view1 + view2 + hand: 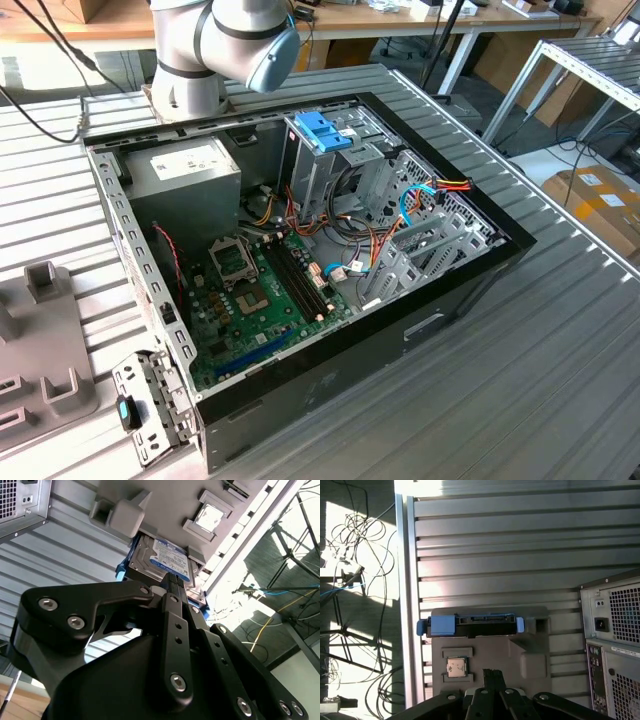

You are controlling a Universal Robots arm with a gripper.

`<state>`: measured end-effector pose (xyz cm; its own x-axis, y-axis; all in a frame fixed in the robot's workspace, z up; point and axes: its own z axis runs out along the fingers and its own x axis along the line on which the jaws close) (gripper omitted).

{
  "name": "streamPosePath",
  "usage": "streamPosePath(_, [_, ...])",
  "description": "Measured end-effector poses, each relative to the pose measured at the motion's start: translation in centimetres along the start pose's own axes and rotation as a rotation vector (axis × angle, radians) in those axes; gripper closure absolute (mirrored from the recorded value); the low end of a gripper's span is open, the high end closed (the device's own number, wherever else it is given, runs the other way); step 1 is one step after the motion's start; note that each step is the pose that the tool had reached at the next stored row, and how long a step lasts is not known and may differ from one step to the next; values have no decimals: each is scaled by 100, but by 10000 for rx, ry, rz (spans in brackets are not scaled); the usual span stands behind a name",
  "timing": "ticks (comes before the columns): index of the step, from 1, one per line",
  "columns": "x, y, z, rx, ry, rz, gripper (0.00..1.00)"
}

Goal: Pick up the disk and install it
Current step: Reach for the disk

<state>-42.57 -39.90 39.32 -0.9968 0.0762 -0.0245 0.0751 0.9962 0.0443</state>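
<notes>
The disk [161,560] is a silver drive with a white-and-blue label and blue side rails. It rests in a slot of a grey holder [165,505] on the ribbed table. In the first wrist view the disk [470,622] appears edge-on, a blue rail end at each side. My gripper [172,581] points at the disk's near edge, its black fingers drawn together with nothing between them. The gripper [493,674] stays short of the disk, over the holder; whether it touches the disk I cannot tell.
A processor chip [456,666] lies in a pocket of the holder [490,647]. The computer case's rear [615,630] stands beside it. In the exterior view the open case [300,250] holds a blue-handled drive cage [325,130], a power supply [190,175] and cables.
</notes>
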Motion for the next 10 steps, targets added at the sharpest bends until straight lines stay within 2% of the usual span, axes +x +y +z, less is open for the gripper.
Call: streamPosePath(10, [39, -3, -1, -1, 0, 1, 89])
